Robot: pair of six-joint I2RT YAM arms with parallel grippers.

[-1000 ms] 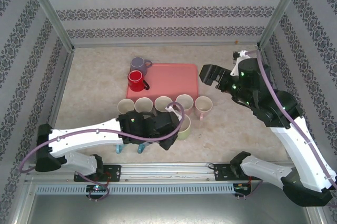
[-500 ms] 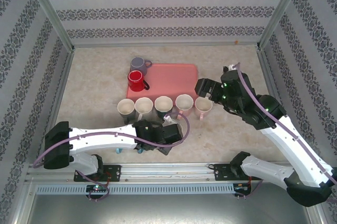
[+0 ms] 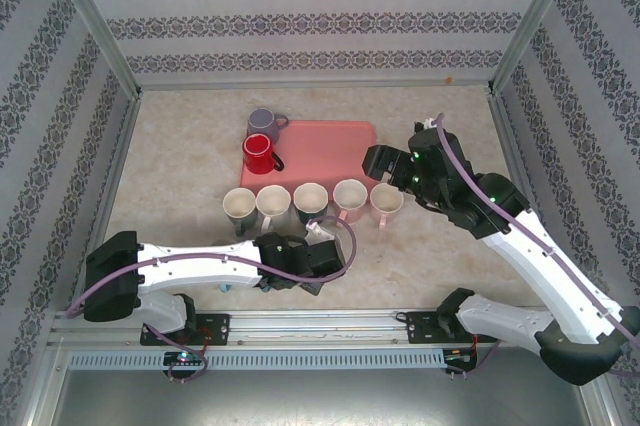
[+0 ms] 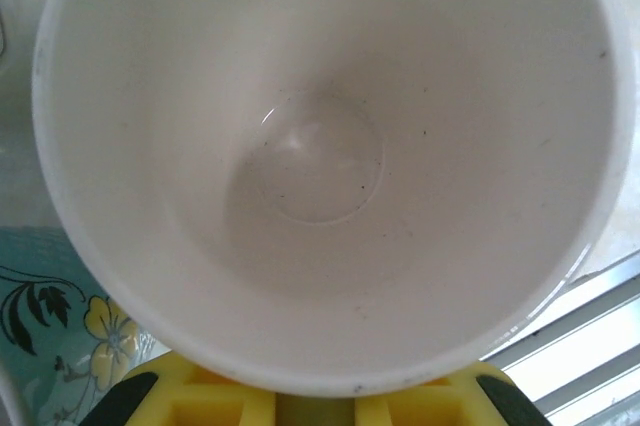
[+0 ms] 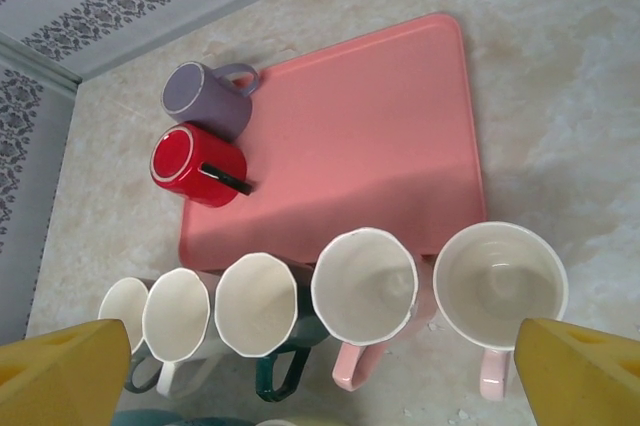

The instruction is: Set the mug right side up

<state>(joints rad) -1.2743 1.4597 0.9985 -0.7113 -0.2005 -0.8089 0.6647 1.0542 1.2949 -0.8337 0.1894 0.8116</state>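
Okay, your left gripper point(image 3: 316, 254) pinches the mug point(image 4: 320, 166) by its handle, mouth seemingly up, just before the row point(image 3: 273, 201). Seat its base flat on the table point(image 3: 180, 166) before releasing. Right gripper point(image 3: 378, 162) is spread.

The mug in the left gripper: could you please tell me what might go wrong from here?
The left gripper seems to pinch the mug at its handle, so it might slip or tip on release.
A teal floral object sits close beside it and could get knocked.
The open right gripper hovers near the pink-handled mug and may bump it.
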